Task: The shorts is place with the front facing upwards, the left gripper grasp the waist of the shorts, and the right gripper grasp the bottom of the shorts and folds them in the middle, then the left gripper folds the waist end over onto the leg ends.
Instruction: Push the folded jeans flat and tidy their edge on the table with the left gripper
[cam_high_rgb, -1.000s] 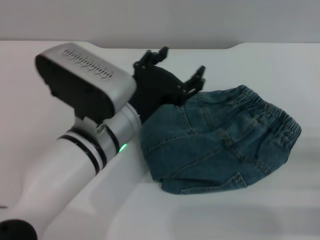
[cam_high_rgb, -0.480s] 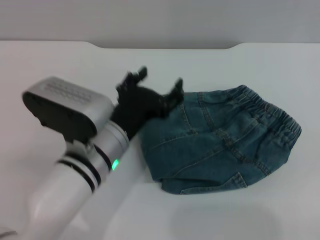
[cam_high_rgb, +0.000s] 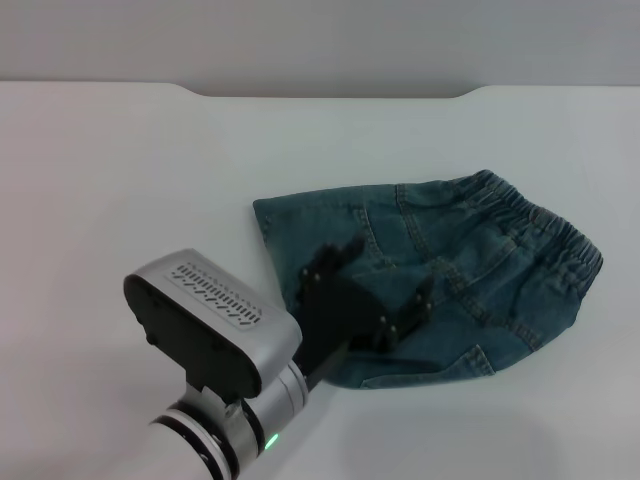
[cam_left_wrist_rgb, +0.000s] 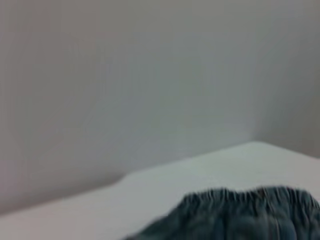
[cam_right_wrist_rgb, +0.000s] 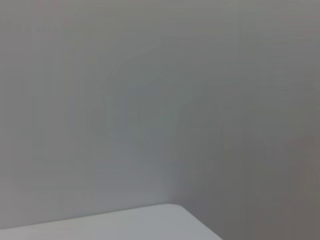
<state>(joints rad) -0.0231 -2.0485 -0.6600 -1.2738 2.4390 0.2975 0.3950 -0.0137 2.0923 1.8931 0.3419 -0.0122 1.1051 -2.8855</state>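
1. The shorts (cam_high_rgb: 470, 280) lie folded on the white counter (cam_high_rgb: 130, 180), toward its right side and about midway between the near and far edges.
2. The waist (cam_high_rgb: 545, 225), a puckered elastic band, runs along the far right edge of the folded bundle, on top of the lower denim layer.
3. A flat corner of denim sticks out toward the counter's left from under the top layer.
4. The left claw (cam_high_rgb: 385, 290) is over the near left part of the shorts, its black body covering that portion of the fabric.
5. Its two pointed fingers (cam_high_rgb: 345, 252) are spread apart with nothing between them; the claw is open and holds no cloth.
6. The silver arm with its green light (cam_high_rgb: 268, 441) rises from the near edge of the counter, left of the shorts.
7. The left wrist view shows the gathered waist (cam_left_wrist_rgb: 250, 195) against the counter and a plain grey wall (cam_left_wrist_rgb: 125, 75).
8. The right claw is out of sight; its wrist view shows only a counter corner and wall.
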